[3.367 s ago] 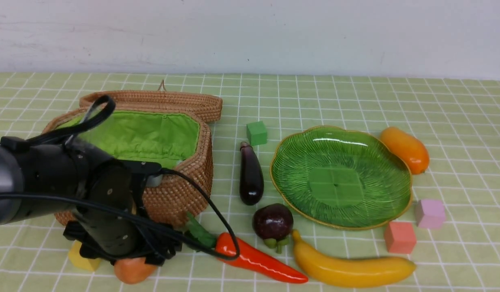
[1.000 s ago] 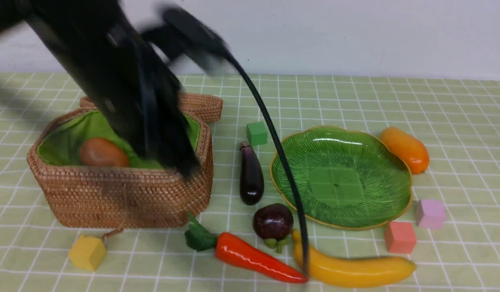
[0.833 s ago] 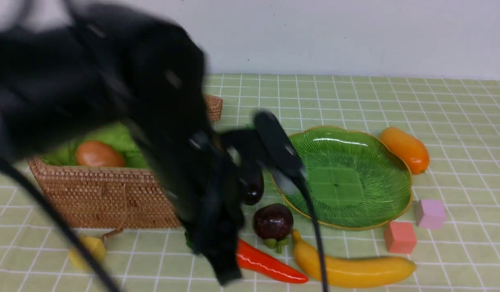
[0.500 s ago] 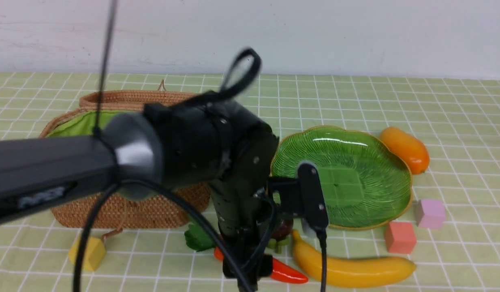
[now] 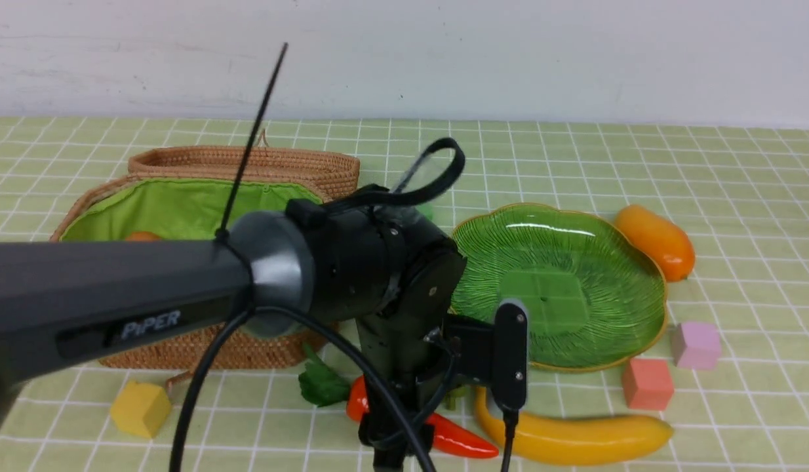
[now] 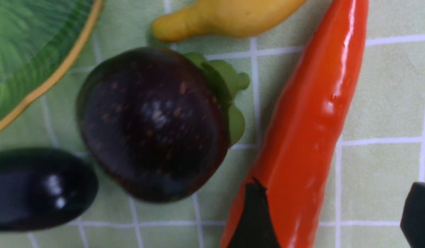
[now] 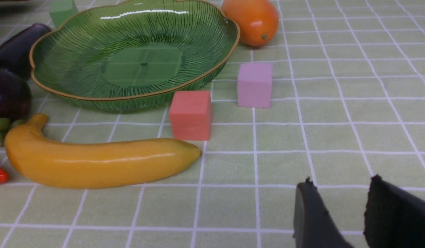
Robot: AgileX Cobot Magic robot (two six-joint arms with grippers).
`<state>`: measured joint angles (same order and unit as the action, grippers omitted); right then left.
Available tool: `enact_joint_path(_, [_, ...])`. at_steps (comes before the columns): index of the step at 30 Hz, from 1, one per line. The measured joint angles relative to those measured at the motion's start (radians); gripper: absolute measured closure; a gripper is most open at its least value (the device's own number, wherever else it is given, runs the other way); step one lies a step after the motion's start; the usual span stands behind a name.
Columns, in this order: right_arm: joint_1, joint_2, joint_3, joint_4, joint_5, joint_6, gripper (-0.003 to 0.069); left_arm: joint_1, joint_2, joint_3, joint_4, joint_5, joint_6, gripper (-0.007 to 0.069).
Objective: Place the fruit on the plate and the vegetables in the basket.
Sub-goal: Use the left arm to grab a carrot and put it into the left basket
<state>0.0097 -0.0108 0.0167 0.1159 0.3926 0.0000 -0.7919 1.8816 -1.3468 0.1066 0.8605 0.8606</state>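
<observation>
- Potato point(image 5: 142, 235) is in your basket point(image 5: 260, 349); the plate point(image 5: 575, 249) holds nothing.
- Your left claw point(image 6: 334, 220) hangs spread over the pepper point(image 6: 312, 120); beside it eggplant point(image 6: 37, 189), mangosteen point(image 6: 150, 124), banana point(image 6: 226, 17) wait, mango point(image 5: 655, 241) beyond.

Left arm point(image 5: 116, 295): dark grey tubular link with white "PiPER" lettering point(image 5: 151, 324), a silver-grey collar point(image 5: 273, 269), then a black wrist housing point(image 5: 378, 262) dotted with small screws. Black cables point(image 5: 201, 387) loop around it, a thin black tie point(image 5: 254, 131) sticks out, and a black camera bar point(image 5: 511, 354) has a cable plugged in. Right gripper point(image 7: 341, 184): two matte black fingers point(image 7: 312, 217) with notched tips.
</observation>
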Motion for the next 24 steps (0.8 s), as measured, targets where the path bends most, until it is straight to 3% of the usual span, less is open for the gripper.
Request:
enact_joint_path(12, [0.0, 0.0, 0.0, 0.0, 0.0, 0.0, 0.042, 0.022, 0.063, 0.0, 0.007, -0.003, 0.006, 0.0118])
enact_joint_path(15, [0.0, 0.0, 0.0, 0.0, 0.0, 0.0, 0.042, 0.022, 0.076, 0.0, 0.007, -0.006, 0.006, 0.0155])
enact_joint_path(18, [0.0, 0.0, 0.0, 0.0, 0.0, 0.0, 0.042, 0.022, 0.084, 0.0, 0.007, -0.003, 0.006, 0.0241])
enact_joint_path(24, [0.0, 0.0, 0.0, 0.0, 0.0, 0.0, 0.042, 0.022, 0.084, 0.0, 0.015, 0.033, 0.007, 0.0259])
